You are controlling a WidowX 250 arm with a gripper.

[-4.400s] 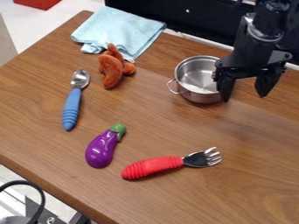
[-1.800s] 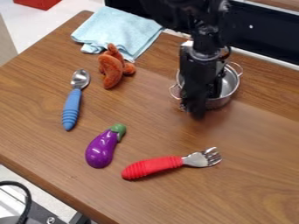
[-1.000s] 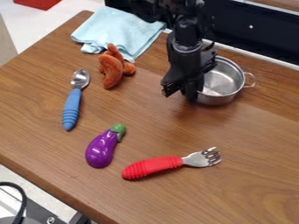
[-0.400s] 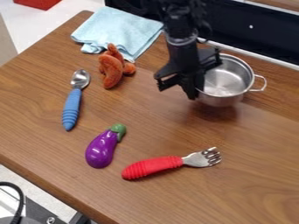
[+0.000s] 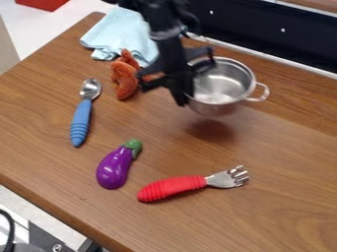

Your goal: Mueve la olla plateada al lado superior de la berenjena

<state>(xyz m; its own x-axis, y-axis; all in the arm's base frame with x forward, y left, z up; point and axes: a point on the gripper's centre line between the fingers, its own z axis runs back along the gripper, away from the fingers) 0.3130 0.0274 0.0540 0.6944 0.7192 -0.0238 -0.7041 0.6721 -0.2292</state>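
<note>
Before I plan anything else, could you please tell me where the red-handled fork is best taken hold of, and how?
I'd come straight down and pinch the fork across the middle of its handle, since it lies flat and that handle is long, rounded and ribbed.

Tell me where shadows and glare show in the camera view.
Camera view: a soft dark shadow on the brown wooden table below the round silver metal pot; same view, bright glints inside the pot and on the glossy purple toy eggplant.

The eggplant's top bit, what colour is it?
The eggplant's top is green, and it shows best in the camera view.
</note>
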